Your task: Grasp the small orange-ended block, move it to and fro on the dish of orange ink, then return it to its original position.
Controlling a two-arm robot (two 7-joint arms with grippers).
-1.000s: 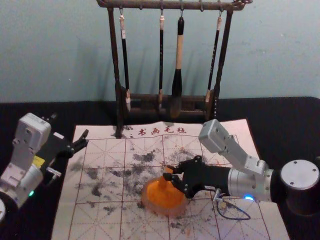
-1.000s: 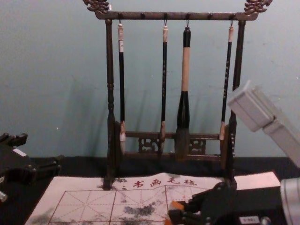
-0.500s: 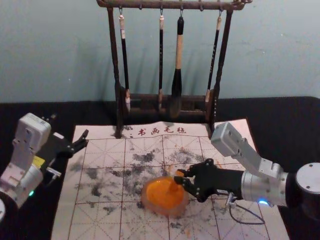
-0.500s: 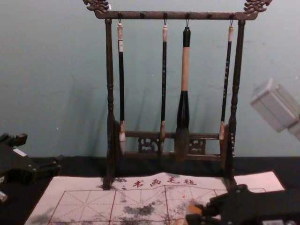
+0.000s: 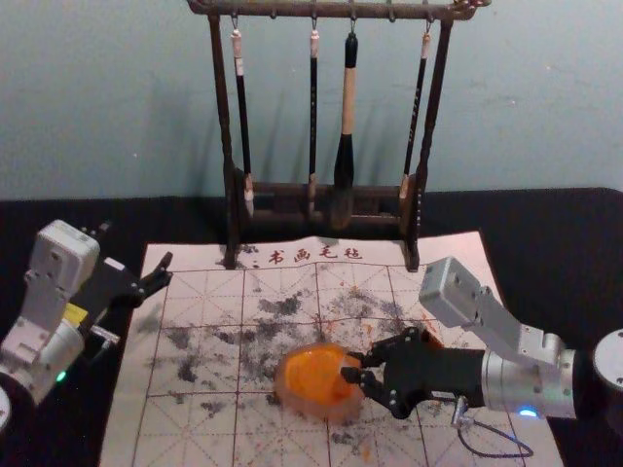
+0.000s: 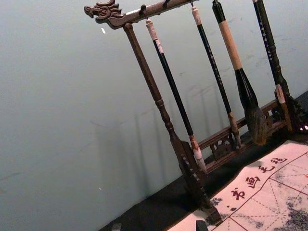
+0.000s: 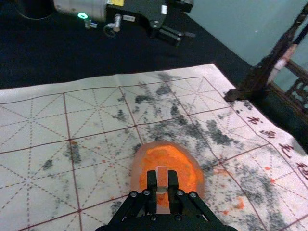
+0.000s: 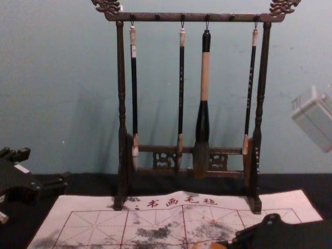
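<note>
A smooth blue-grey wall (image 5: 117, 107) rises behind the worktop (image 5: 565, 224), which is spread with black cloth. On it lies a pale felt-like mat (image 5: 195, 292), ruled in red squares with dashed lines, blotched grey and dotted with orange. At its far edge stands a dark wooden rack (image 5: 222, 97) with turned posts. The left claw (image 5: 136, 244) is spread wide above the mat's left edge. The right claw (image 5: 353, 367) is closed on the block, over the right side of the dish. Four slim-to-stout brushes (image 5: 345, 165) hang upright from the rack, the stoutest with a tan grip and a bushy dark tip. The dish (image 5: 292, 404) is rounded, its rim milky and see-through, with glossy orange ink inside. The small block (image 7: 162, 177) is squared, with a pinkish top.

The left wrist view shows a carved dragon head at the rack's end. The right wrist view shows the block pinched between the fingertips above the ink; in the head view the claw largely covers it.

Compared with half a second ago, the right claw has moved further to the right and sits lower in the chest view. The dish and left claw have not moved.
</note>
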